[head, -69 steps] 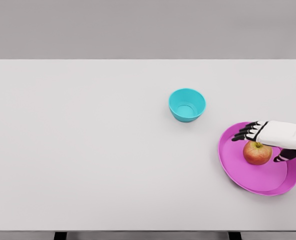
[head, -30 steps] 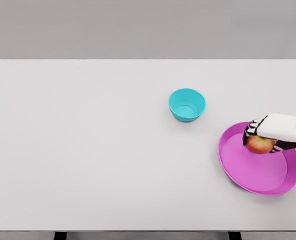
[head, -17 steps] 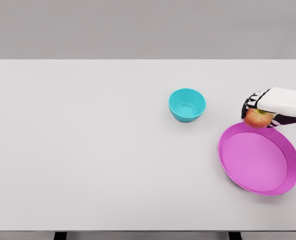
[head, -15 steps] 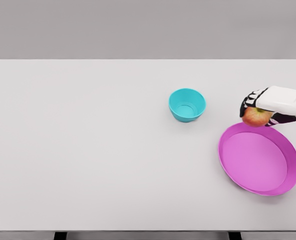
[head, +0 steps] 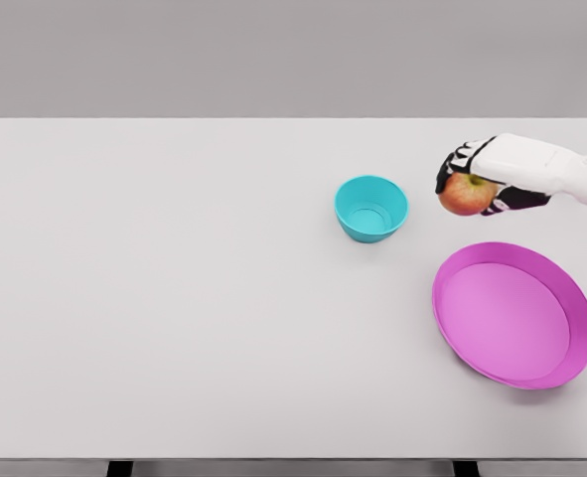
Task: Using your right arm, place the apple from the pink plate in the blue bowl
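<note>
Apple lifted clear of plate, not yet at bowl.
The apple (head: 467, 195) is clasped in the right hand (head: 484, 177) fingers, above the counter (head: 174, 298) near its right edge, between the empty pink plate (head: 452, 308) and blue bowl (head: 370, 209). Remaining: carry over bowl, release.

No text, label or number is readable — none anywhere.

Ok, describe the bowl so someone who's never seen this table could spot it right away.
Look at the white table, a bit right of centre. The bowl sits left of the robot hand holding the apple. It's small, deep and turquoise, unlike the wide pink plate.
</note>
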Action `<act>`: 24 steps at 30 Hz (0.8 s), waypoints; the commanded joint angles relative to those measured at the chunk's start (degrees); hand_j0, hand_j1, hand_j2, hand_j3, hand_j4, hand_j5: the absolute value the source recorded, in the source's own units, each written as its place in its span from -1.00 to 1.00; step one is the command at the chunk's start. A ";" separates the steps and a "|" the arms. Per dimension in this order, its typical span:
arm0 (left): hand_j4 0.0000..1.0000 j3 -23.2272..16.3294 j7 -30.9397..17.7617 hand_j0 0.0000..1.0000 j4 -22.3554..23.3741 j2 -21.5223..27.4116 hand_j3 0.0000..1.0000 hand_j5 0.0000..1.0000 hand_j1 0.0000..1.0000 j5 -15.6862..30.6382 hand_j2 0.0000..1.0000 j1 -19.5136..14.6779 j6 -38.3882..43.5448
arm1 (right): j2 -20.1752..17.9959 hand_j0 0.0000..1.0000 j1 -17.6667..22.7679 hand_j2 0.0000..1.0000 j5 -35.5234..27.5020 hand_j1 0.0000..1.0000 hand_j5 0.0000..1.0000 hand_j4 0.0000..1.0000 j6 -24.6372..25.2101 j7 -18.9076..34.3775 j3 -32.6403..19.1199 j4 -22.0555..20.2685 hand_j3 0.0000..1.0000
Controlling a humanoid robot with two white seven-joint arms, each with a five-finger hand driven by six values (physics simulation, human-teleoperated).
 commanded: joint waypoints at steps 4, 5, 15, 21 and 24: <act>1.00 0.00 0.00 1.00 0.00 0.00 1.00 1.00 1.00 -0.01 1.00 0.00 0.00 | 4.20 -0.08 -1.23 -0.08 0.43 -0.08 -0.08 -0.08 0.20 0.06 0.01 2.85 -0.08; 1.00 0.00 0.00 1.00 0.00 0.00 1.00 1.00 1.00 -0.01 1.00 0.00 0.00 | 5.34 -0.08 -1.67 -0.08 1.48 -0.08 -0.08 -0.08 0.20 0.06 0.01 3.64 -0.08; 1.00 0.00 0.00 1.00 0.00 0.00 1.00 1.00 1.00 -0.01 1.00 0.00 0.00 | 10.62 -0.08 -5.89 -0.08 2.80 -0.08 -0.08 -0.08 0.20 0.06 3.87 7.77 -0.08; 1.00 0.00 0.00 1.00 0.00 0.00 1.00 1.00 1.00 -0.01 1.00 0.00 0.00 | 12.73 -0.07 -7.65 -0.07 3.59 -0.07 -0.07 -0.07 0.20 0.06 6.77 9.79 -0.07; 1.00 0.00 0.00 1.00 0.00 0.00 1.00 1.00 1.00 -0.01 1.00 0.00 0.00 | 14.13 -0.06 -8.61 -0.06 3.77 -0.06 -0.06 -0.06 0.20 0.06 8.09 10.85 -0.06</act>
